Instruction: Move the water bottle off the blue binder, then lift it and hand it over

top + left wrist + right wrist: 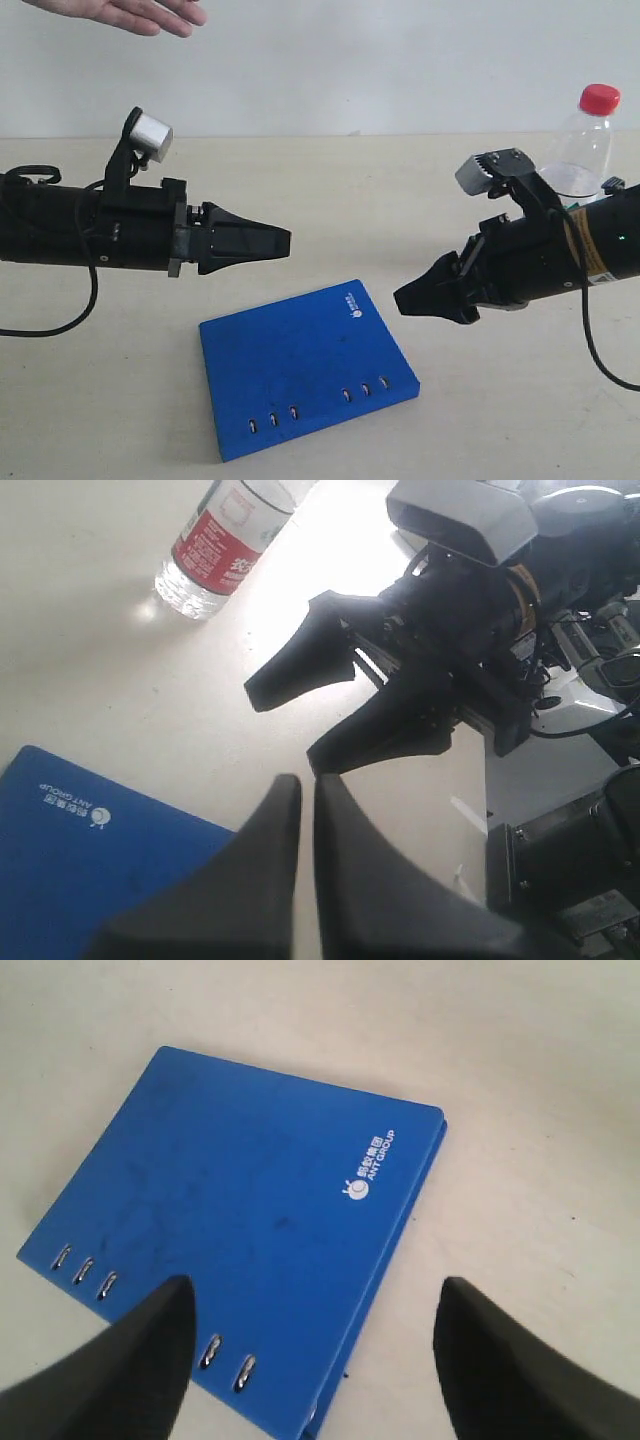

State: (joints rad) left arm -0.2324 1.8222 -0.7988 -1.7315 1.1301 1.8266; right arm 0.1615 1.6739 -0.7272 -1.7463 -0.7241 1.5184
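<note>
- Below and between my two hands, the blue binder [300, 370] lies flat and closed on the tabletop [350, 190]. Nothing rests on its cover.
- My left hand [286, 242] has its fingers pressed together tip to tip, with nothing caught between them. It hangs level above the tabletop, pointing across toward my right hand [425, 300].
- On the left wrist view, those closed fingertips [280, 810] sit just past the binder's side edge, above it and not touching.
- My right hand has its fingers spread wide and is empty. It tilts downward with the tips toward the binder, above it and clear of the cover.
- On the right wrist view, the binder [240, 1210] fills the space ahead of and between the two spread fingers [150, 1350]. The row of small slots [85, 1272] runs along the edge nearest that hand.
- The water bottle [585, 150] stands upright behind my right hand, beyond its wrist, with the red cap [600, 97] on top. It is off the binder and well apart from it.
- The bottle's lower part is hidden by my right arm in the exterior view. The left wrist view shows the bottle [225, 540] with its base on bare tabletop and its red label facing my left hand.
- Neither hand touches the bottle.
- Beyond and above my left hand, a person's open palm [120, 15] reaches over the far side of the tabletop. Only part of it shows.
</note>
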